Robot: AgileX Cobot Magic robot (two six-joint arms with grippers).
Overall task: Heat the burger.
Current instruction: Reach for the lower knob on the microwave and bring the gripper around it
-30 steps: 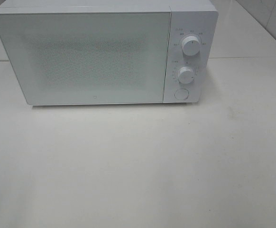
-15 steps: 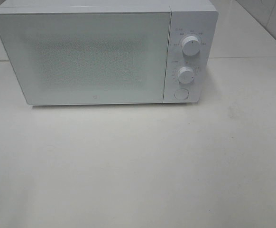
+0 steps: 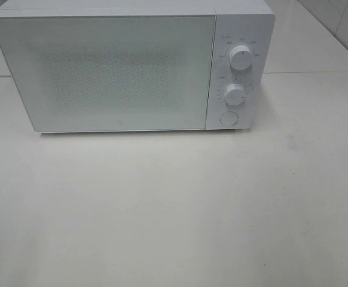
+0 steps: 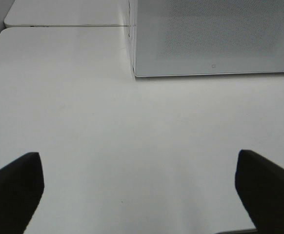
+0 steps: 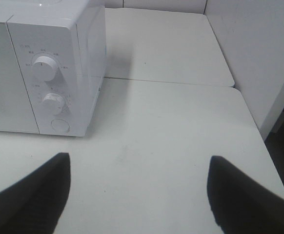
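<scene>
Microwave (image 3: 240, 24) at the far side of the table (image 3: 174, 209), door (image 3: 102, 72) shut and opaque; the burger shows in no view, so its place cannot be told. Left gripper (image 4: 138, 163) and right gripper (image 5: 139, 163) hang over bare near table, jaws wide and empty, only fingertips (image 4: 15, 185) in frame.

1 white microwave (image 3: 102, 72) with 2 knobs (image 3: 241, 58) and 1 round button (image 3: 228, 118).
</scene>
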